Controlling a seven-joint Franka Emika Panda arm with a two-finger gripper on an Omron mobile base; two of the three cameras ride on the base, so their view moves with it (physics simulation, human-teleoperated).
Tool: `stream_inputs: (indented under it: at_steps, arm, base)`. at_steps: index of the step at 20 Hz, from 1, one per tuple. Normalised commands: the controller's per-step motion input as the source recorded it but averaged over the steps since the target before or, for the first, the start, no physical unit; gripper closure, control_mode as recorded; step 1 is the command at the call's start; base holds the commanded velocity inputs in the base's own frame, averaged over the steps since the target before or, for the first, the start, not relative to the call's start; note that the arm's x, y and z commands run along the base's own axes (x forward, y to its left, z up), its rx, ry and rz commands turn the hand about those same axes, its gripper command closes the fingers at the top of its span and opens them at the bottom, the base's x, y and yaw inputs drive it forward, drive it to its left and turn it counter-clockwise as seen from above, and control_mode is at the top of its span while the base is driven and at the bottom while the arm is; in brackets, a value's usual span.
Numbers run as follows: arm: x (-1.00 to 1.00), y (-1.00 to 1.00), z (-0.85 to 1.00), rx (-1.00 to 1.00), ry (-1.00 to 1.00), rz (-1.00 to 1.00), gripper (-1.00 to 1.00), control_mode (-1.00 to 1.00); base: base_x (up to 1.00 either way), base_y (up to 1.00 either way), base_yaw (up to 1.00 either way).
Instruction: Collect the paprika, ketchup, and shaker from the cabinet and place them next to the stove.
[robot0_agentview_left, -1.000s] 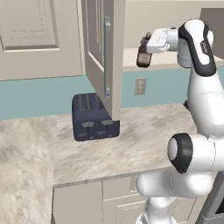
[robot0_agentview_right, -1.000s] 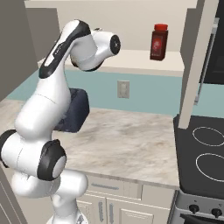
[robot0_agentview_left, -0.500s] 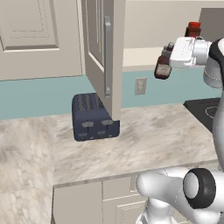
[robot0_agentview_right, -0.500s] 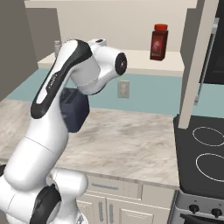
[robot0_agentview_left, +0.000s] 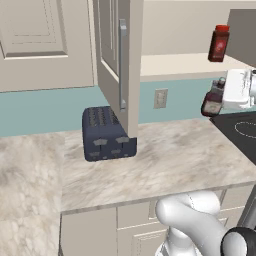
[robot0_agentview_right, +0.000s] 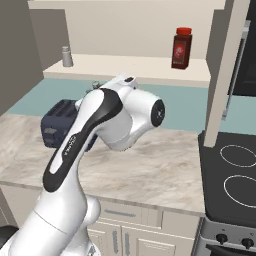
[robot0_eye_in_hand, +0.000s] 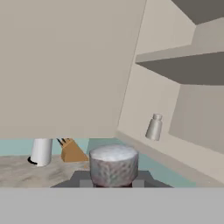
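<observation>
Gripper (robot0_agentview_left: 220, 100) is clamped on a bottle (robot0_agentview_left: 212, 101) (paprika or ketchup, unclear), best lowered upright beside the stove (robot0_agentview_left: 240, 131).

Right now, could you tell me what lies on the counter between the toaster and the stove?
In the left base view, the counter between the toaster and the stove is bare marble; the open cabinet door hangs above the toaster.

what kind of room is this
A kitchen, rendered: a marble-look counter with a dark toaster, a black cooktop, and an open wall cabinet whose shelf holds a red-capped bottle.
</observation>
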Motion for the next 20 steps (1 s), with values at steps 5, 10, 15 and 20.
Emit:
stream_inputs:
  at_steps: [5,10,15,20]
  arm:
    - [-0.1,-0.64,-0.81,-0.04,0.0,-0.04,1.0,-1.0]
    - [0.33,-0.27,-0.74,-0.06,0.0,-0.08,1.0,-1.0]
    - [0.73,-0.19,-0.61,-0.03,0.0,-0.06,1.0,-1.0]
    - [0.82,-0.43,-0.43,0.0,0.0,-0.02,1.0,-1.0]
  base:
    - [0.0,0.0,0.0]
    - [0.0,0.0,0.0]
    - [0.0,0.0,0.0]
    - [0.0,0.0,0.0]
